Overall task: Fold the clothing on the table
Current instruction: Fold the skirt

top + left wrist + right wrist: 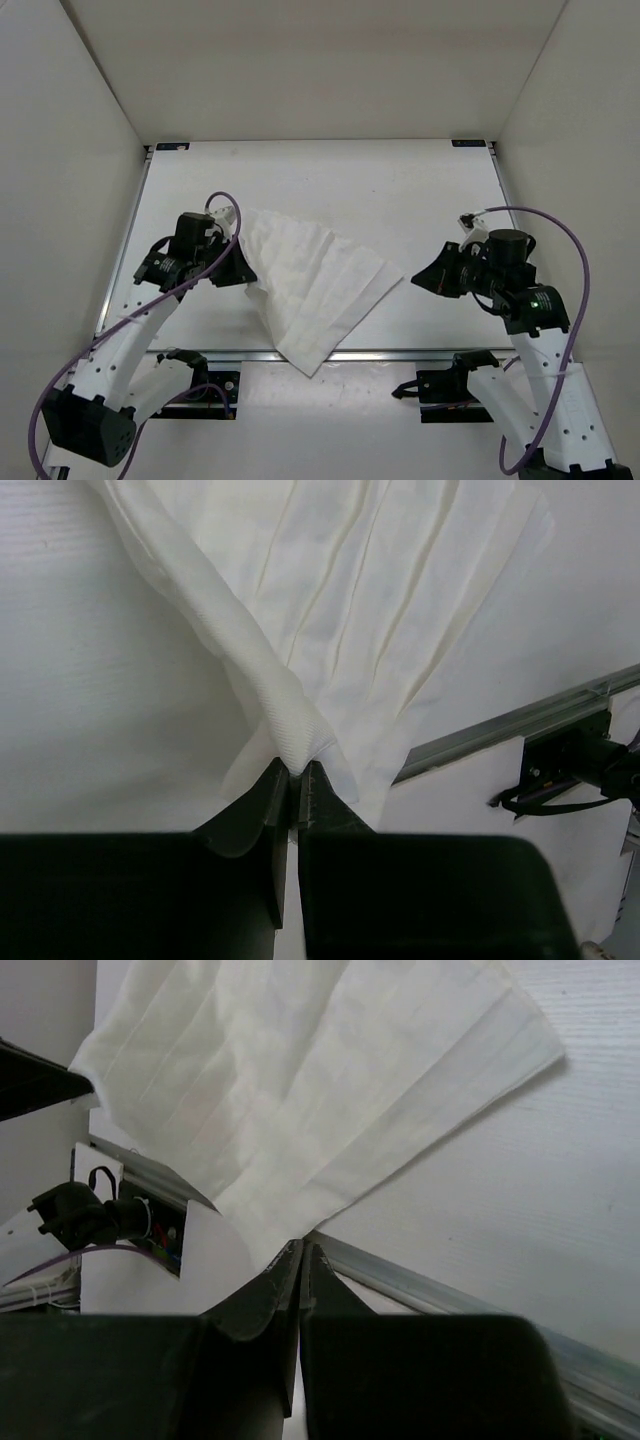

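Top view
- table (400, 190): white surface with a metal rail at the edges, walled in by plain white panels.
- clothing (320, 290): lies left of the table's middle, spread like a fan with creases running from the upper right. Its lowest corner passes over the near rail.
- left gripper (241, 268): at the cloth's left edge, where the fabric gathers to a narrow bunch.
- right gripper (414, 281): points left, near the cloth's right corner. Whether it touches cannot be told from here.

Left wrist view
- left gripper (297, 770): fingers nearly together, pinching a rolled fold of the fabric between their tips.
- clothing (380, 610): fans upward and to the right from the pinch, with long parallel creases. A loose flap hangs beside the left finger.
- table (100, 680): bare white surface to the left of the cloth.
- rail (520, 725): runs aslant at the right, with the cloth's edge lying across it.
- bracket (565, 765): dark, with black cable, beyond the rail.

Right wrist view
- right gripper (302, 1252): jaws pressed together with nothing between them, tips over the near rail.
- clothing (300, 1090): fills the upper left, flat and creased. Its lower corner comes down just above the fingertips.
- table (520, 1190): bare to the right of the cloth.
- rail (420, 1280): crosses behind the fingertips.
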### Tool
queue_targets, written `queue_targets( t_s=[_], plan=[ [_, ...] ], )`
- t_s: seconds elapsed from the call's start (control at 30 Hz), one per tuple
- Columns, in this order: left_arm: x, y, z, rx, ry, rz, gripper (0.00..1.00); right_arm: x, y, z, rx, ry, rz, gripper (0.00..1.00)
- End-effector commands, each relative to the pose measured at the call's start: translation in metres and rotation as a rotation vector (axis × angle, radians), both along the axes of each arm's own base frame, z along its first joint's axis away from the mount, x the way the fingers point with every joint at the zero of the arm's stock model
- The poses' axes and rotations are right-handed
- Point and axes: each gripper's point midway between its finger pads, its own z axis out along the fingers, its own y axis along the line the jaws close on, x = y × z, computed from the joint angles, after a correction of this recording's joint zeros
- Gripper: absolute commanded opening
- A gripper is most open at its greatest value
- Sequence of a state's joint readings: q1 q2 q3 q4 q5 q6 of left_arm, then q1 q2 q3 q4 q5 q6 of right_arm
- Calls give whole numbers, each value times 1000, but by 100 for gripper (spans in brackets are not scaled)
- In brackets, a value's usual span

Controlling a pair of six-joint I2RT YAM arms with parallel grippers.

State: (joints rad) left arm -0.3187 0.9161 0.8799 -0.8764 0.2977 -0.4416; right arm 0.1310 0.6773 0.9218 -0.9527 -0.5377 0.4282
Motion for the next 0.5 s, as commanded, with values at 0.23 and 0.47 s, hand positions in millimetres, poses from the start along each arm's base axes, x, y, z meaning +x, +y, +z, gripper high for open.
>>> queue_targets(
  t_s=[0.23, 0.47],
  plan=[
    [12, -3, -38, 8, 59, -25, 0, -5, 84, -103, -177, -152, 468, 29],
    [5, -1, -52, 1, 84, -14, 0, 17, 99, -129, -267, -200, 575, 43]
  ],
)
